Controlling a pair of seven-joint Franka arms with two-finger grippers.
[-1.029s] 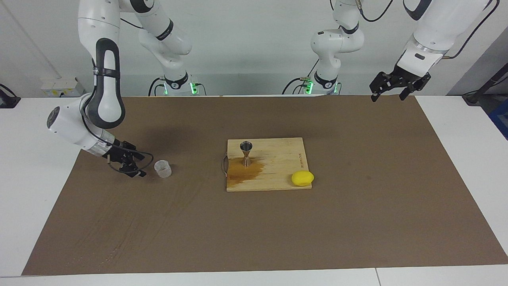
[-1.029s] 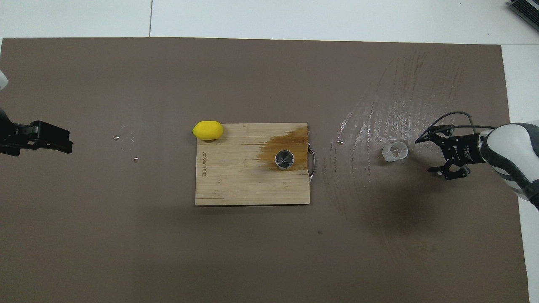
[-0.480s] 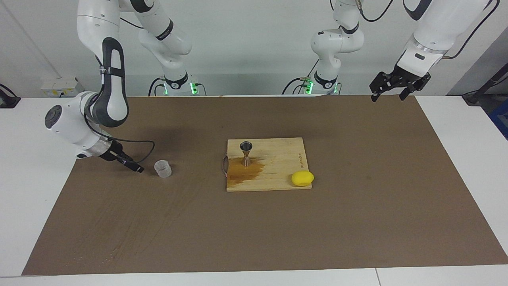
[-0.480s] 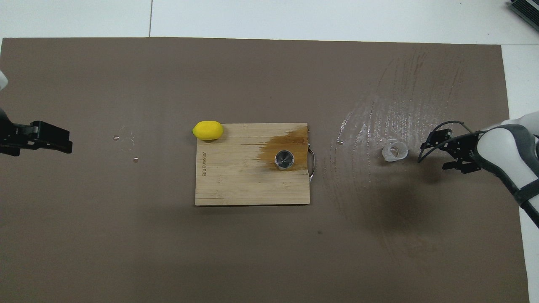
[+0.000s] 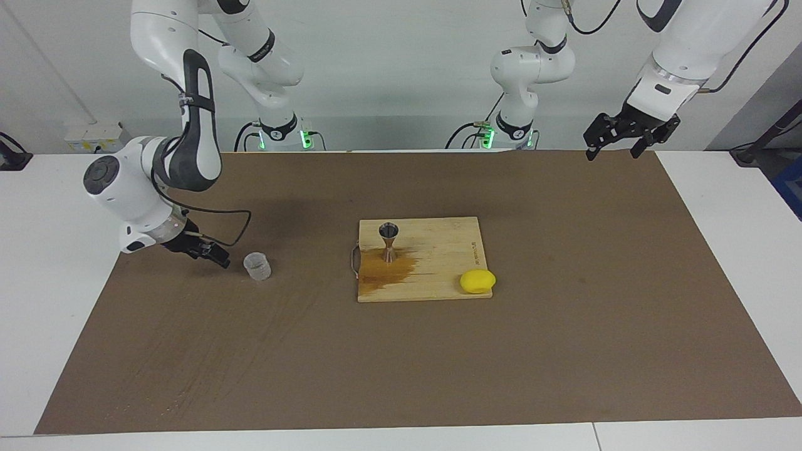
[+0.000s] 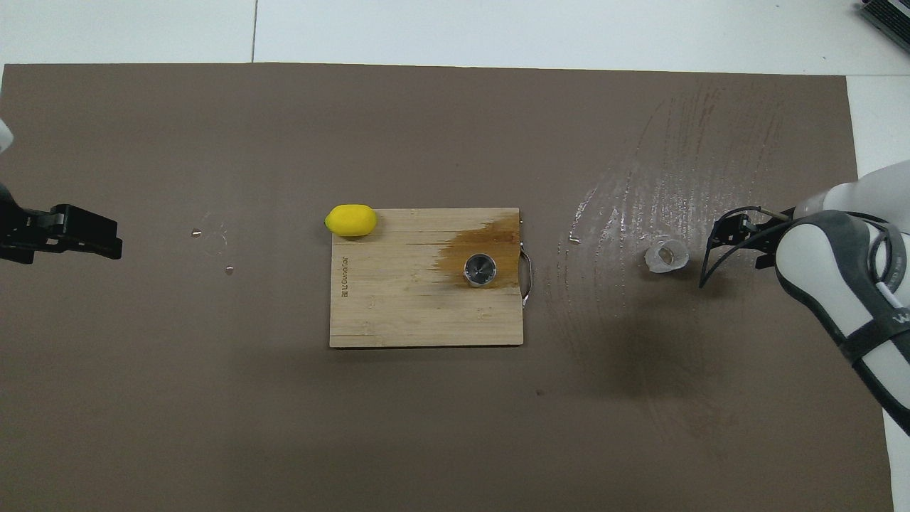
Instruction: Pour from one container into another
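The small clear plastic cup (image 5: pixel 257 265) stands upright on the brown mat toward the right arm's end of the table; it also shows in the overhead view (image 6: pixel 666 254). The steel jigger (image 5: pixel 389 241) stands upright on the wooden cutting board (image 5: pixel 438 250), on a brown wet stain; it shows from above in the overhead view (image 6: pixel 480 269). My right gripper (image 5: pixel 213 254) hangs low just beside the cup, apart from it, and holds nothing. My left gripper (image 5: pixel 613 143) waits open and empty, high over the mat's edge at the left arm's end.
A yellow lemon (image 5: pixel 477 281) lies at the board's corner farthest from the robots, toward the left arm's end. The board (image 6: pixel 398 306) has a metal handle on its cup-side edge. Wet streaks (image 6: pixel 661 192) mark the mat around the cup.
My right arm has swung its wrist round and the gripper has turned beside the cup. The cup, jigger and left arm have not moved.
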